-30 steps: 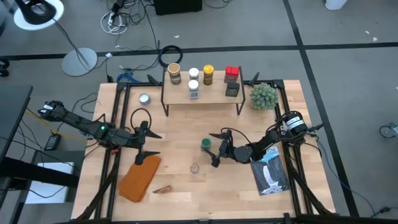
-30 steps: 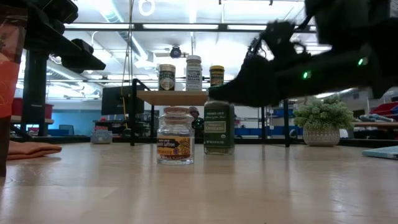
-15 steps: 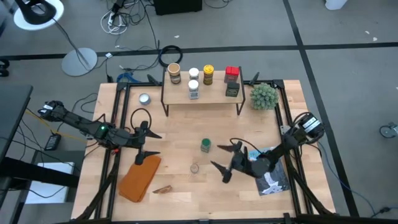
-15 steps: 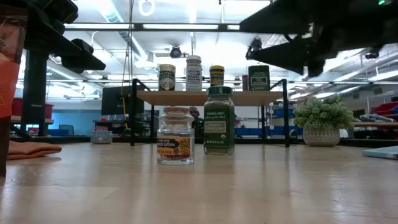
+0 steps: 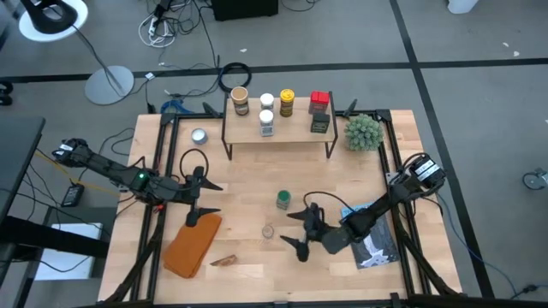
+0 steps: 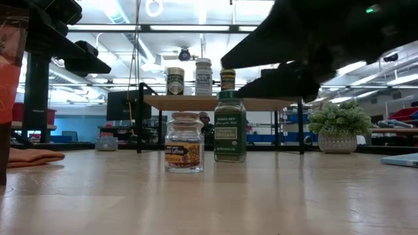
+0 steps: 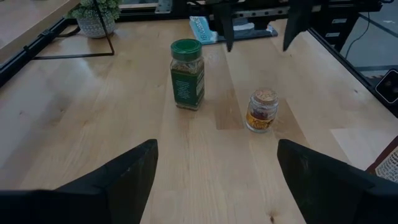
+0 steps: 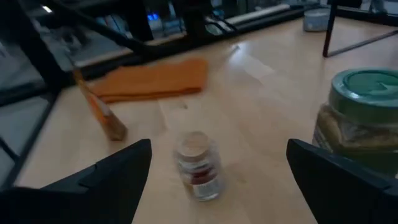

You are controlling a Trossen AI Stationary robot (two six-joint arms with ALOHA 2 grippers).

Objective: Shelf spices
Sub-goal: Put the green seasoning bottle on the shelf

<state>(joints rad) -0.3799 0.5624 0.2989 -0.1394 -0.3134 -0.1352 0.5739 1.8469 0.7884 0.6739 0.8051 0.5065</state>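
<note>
Now, what I see:
Right gripper: wide apart, near the small clear jar.
Green-lid jar: on the surface.
Shelf: six spice containers.
Left gripper: apart, waiting.

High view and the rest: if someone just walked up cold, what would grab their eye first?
Likely the right end effector, open and hovering low over mid-table beside two jars not yet shelved: the green-lidded jar and the small clear jar. Behind them, the shelf at the table's far edge already carries a row of spices. The left end effector waits open, near the orange cloth.
</note>
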